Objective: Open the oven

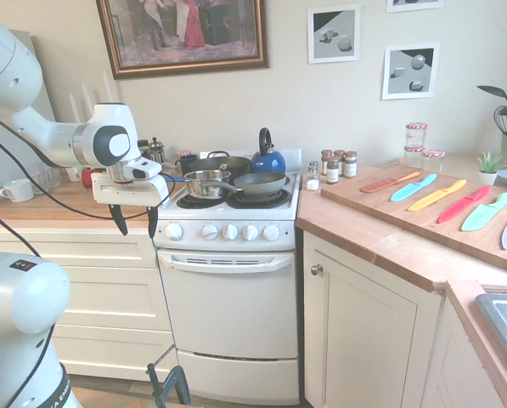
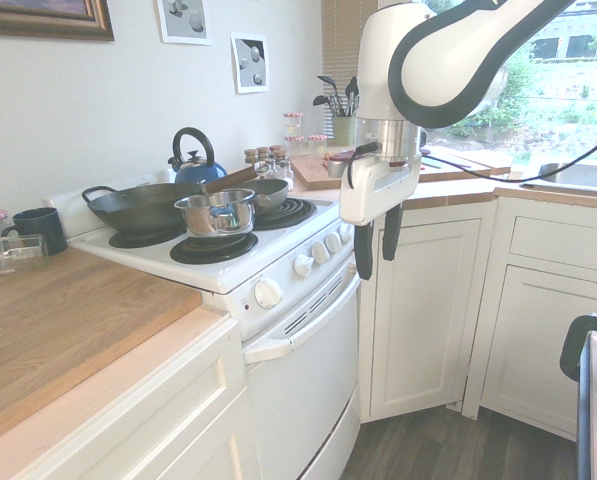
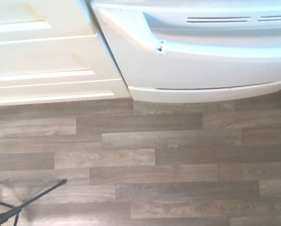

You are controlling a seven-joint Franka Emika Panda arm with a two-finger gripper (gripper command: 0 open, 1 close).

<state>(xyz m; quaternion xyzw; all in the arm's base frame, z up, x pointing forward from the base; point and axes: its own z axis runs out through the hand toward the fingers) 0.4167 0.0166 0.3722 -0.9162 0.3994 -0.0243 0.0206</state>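
A: Fingers first?
B: The gripper (image 1: 134,223) hangs with its two dark, tapering fingers parted, a clear gap between, nothing grasped; they point down.
A: Touching anything?
B: No, nothing. They hang near the oven (image 1: 229,302), by its bar handle (image 1: 228,265).
A: The oven's position?
B: Between pale drawers (image 1: 109,297) on its left and a panelled cabinet door (image 1: 368,319) on its right. Door smooth, white, closed; handle gently bowed; knobs (image 1: 229,232) round.
A: Above?
B: Black coil burners, a shiny steel saucepan (image 2: 216,213), a dark wok (image 2: 143,207), a rounded blue kettle (image 2: 199,165).
A: Floor?
B: Grey-brown planks (image 3: 178,162), streaked grain.
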